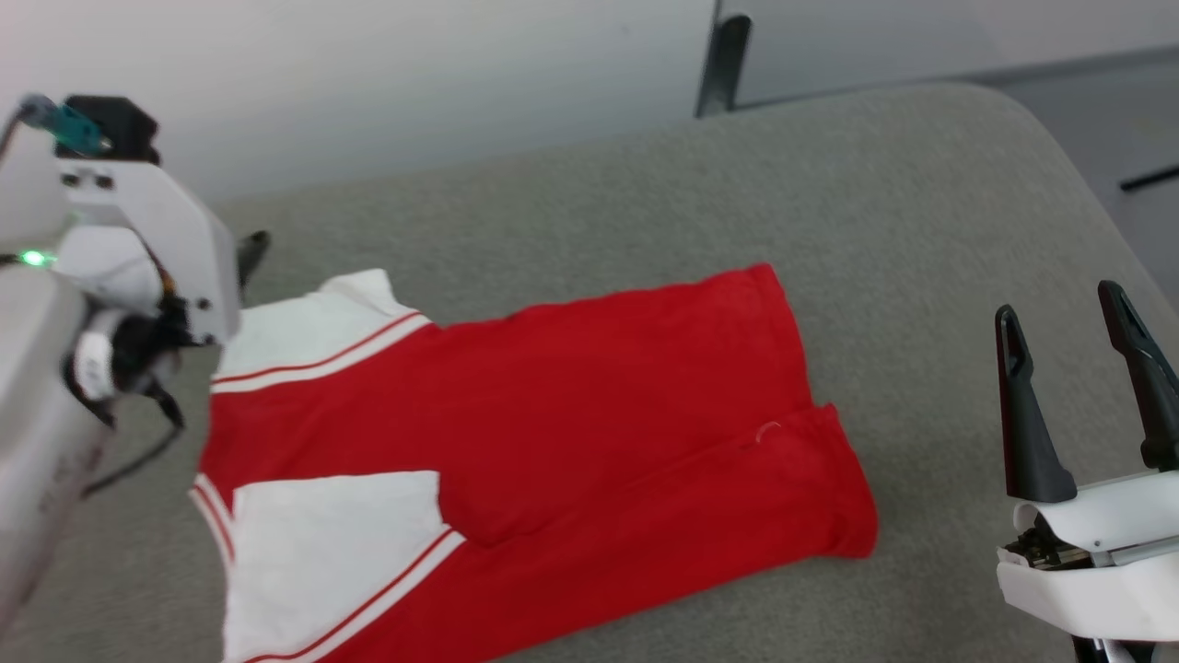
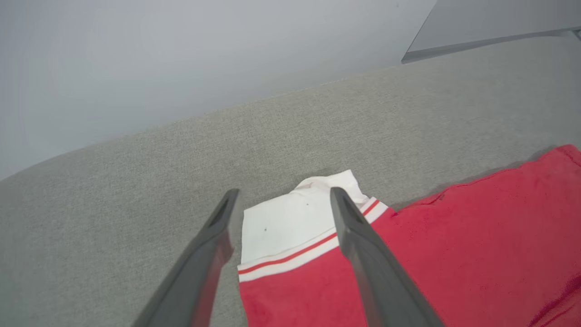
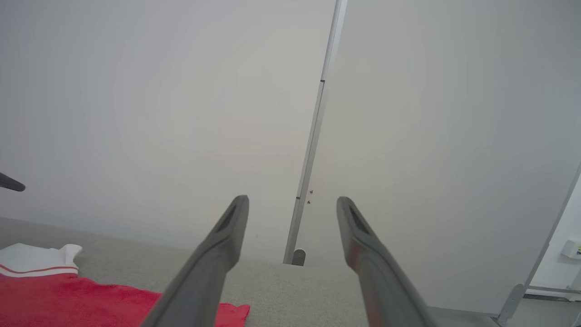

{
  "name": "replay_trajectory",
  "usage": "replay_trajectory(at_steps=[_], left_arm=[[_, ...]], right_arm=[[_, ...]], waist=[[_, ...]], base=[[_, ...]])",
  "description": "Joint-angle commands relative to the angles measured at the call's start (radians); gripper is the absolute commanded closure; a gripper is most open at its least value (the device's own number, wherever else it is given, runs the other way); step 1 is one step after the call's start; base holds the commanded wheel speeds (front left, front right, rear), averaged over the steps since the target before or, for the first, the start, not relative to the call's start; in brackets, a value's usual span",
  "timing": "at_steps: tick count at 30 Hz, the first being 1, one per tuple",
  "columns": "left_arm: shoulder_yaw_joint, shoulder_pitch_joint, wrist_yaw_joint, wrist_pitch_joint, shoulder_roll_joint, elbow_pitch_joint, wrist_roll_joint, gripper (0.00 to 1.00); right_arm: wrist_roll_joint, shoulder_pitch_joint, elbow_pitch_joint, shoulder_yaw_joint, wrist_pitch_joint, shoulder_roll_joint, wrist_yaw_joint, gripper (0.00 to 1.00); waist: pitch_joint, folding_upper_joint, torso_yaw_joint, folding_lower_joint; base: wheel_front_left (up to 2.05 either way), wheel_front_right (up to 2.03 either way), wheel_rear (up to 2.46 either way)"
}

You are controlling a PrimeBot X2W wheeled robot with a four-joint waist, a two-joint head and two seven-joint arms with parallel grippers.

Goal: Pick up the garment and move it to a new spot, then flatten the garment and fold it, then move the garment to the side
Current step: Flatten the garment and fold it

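Centre-left of the head view, your garment [image 1: 553, 414] lies spread out unevenly on the grey worktop [image 1: 645, 184], so you likely still owe the flattening, the folding and the move aside. Left fingers [image 2: 356, 236], spread wide and empty, hang over the far white sleeve [image 2: 281, 222], probably lining up a grab. Right fingers [image 1: 1027, 433], lower right, wide apart, empty, well clear of the hem
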Motion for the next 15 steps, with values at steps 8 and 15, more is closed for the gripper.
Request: replay_trajectory(at_steps=[8, 15], left_arm=[[-0.052, -0.143, -0.072, 0.218, 0.032, 0.185, 0.005, 0.00], [-0.092, -0.222, -0.105, 0.325, 0.036, 0.287, 0.033, 0.00]], right_arm=[[0.055, -0.024, -0.029, -0.001, 0.013, 0.013, 0.000, 0.00], [0.087, -0.041, -0.036, 0.010, 0.018, 0.014, 0.000, 0.00]], waist=[[0.149, -0.0001, -0.118, 0.0000], [0.196, -0.0001, -0.131, 0.0000]], base=[[0.00, 0.00, 0.00], [0.00, 0.00, 0.00]])
